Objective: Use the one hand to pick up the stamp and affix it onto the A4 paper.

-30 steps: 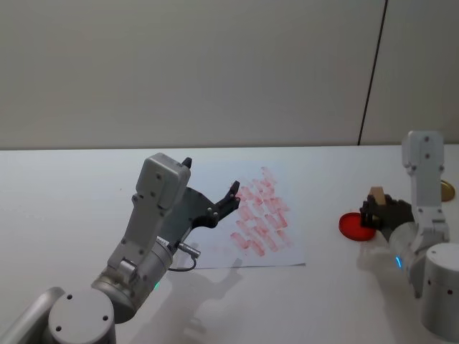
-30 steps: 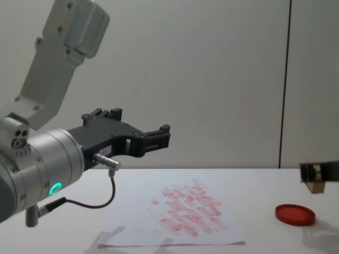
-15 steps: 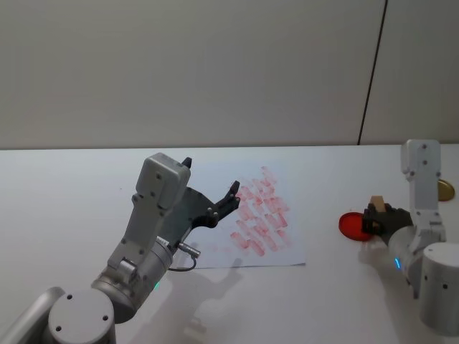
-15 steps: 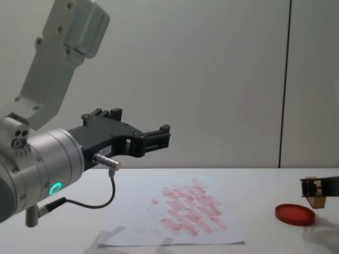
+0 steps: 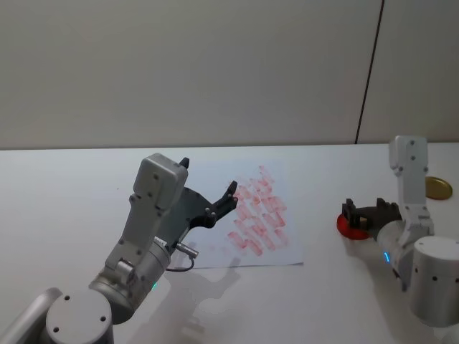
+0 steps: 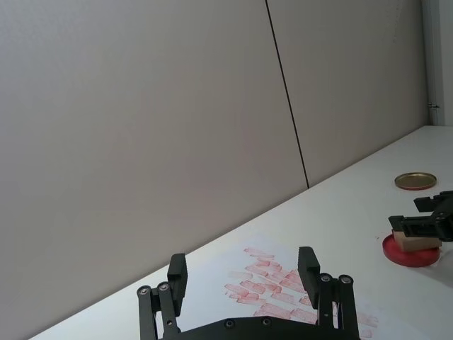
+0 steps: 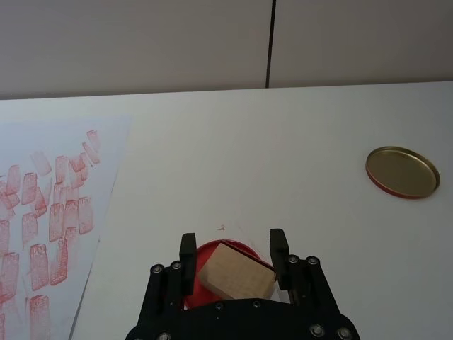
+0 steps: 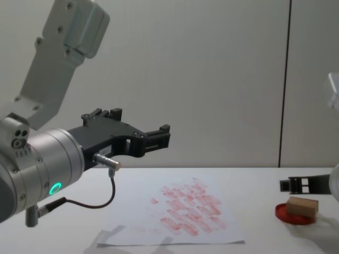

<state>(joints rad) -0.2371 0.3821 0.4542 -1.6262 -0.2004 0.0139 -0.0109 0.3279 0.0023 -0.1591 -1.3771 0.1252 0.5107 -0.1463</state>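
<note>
The stamp (image 7: 236,273), a small light-brown wooden block, rests on the round red ink pad (image 8: 293,215) at the table's right. My right gripper (image 7: 233,249) is opening around the stamp (image 8: 302,205), one finger on each side, and it is low over the red ink pad (image 5: 349,226). The A4 paper (image 5: 284,251) lies flat mid-table, with rows of red prints across it. My left gripper (image 5: 209,178) hangs open and empty in the air over the A4 paper's (image 8: 132,233) left part.
A gold round lid (image 7: 402,172) lies on the white table beyond the ink pad, at the far right. A thin cable dangles under the left wrist (image 8: 106,198). A grey wall stands behind the table.
My right gripper has come down and leftward with the stamp, from above the ink pad onto it. The left arm has not moved.
</note>
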